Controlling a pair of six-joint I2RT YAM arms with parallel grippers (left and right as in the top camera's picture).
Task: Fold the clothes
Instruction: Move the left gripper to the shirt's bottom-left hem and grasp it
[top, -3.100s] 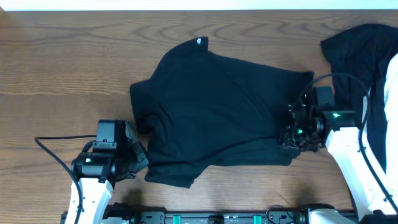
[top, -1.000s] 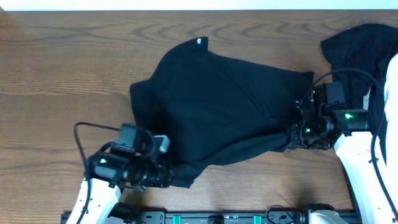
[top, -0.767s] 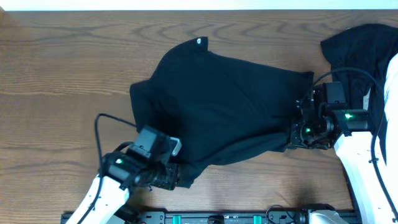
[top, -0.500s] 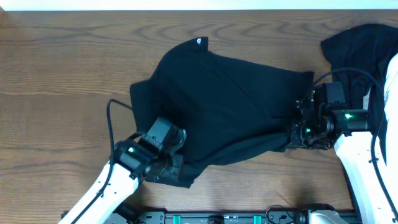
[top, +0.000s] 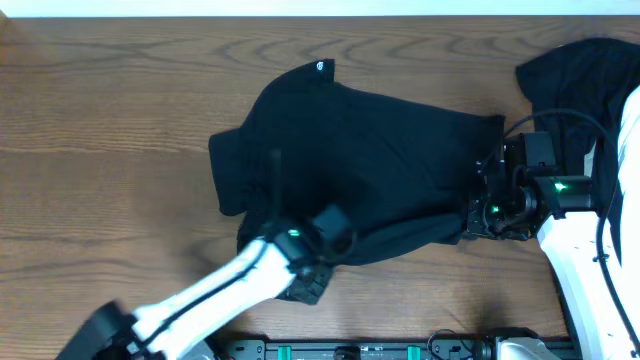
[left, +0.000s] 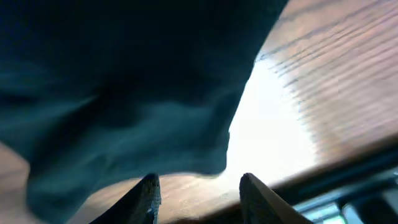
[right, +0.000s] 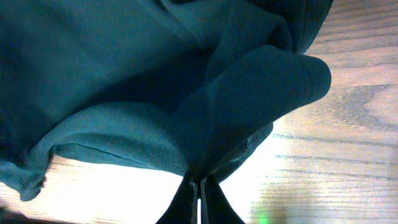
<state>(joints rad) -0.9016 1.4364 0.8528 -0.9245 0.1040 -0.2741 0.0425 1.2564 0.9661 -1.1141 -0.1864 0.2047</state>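
the black clothes (top: 360, 170) lie spread over the middle of the wooden table (top: 100, 120), with a small white logo at the far edge. the right claw (right: 199, 186) is pinched tight on a bunched fold of cloth at the right-hand edge. the left claw (left: 198, 193) sits at the near edge with its fingers partly apart; only bare wood shows between them, and the hem is just ahead of the tips. another dark garment (top: 575, 75) lies in the far right corner.

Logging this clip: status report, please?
Right gripper shut on the clothes. Left gripper open at the near hem, nothing pinched. Garment rumpled on table. Second dark garment far right, not in the way.
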